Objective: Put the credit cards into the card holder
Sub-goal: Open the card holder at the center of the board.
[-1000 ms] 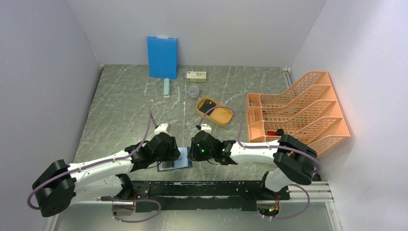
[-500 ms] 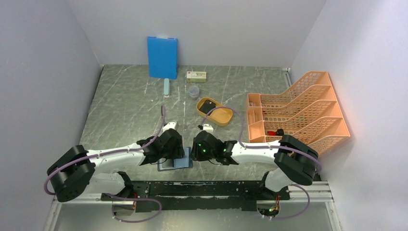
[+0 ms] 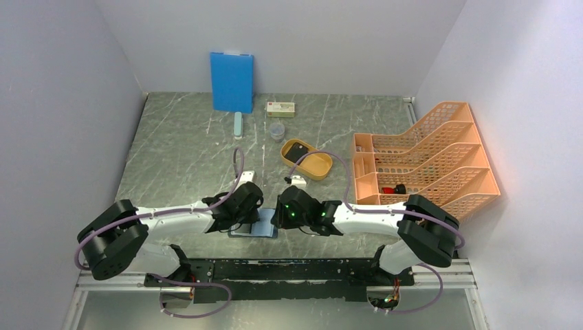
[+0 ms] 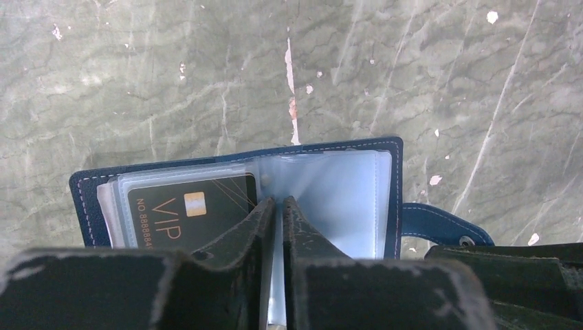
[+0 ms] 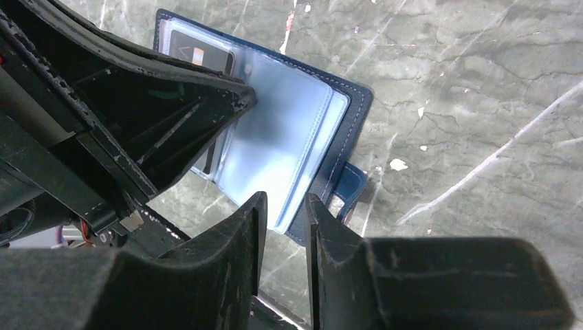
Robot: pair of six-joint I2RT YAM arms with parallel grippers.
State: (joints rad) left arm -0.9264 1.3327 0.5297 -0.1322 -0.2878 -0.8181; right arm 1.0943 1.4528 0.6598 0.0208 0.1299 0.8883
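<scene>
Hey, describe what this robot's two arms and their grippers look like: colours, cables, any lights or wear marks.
Both arms have white links, the left arm and the right arm, joined by chunky black joint housings. A mauve cable loops along each. Green lights glow at the right wrist. The left gripper and right gripper are black and wedge-shaped, with scuffed whitish edges.

Card holder (image 3: pixel 262 226) lies open on the table (image 3: pixel 179 158), near edge, centre. Left gripper (image 4: pixel 278 203) sits over its spine, right gripper (image 5: pixel 283 199) at its near right corner. A card (image 4: pixel 189 210) sits in the left sleeve. Tray (image 3: pixel 320 166) lies beyond; file rack (image 3: pixel 426 158) far right; board (image 3: pixel 232 81) at the far wall.
</scene>
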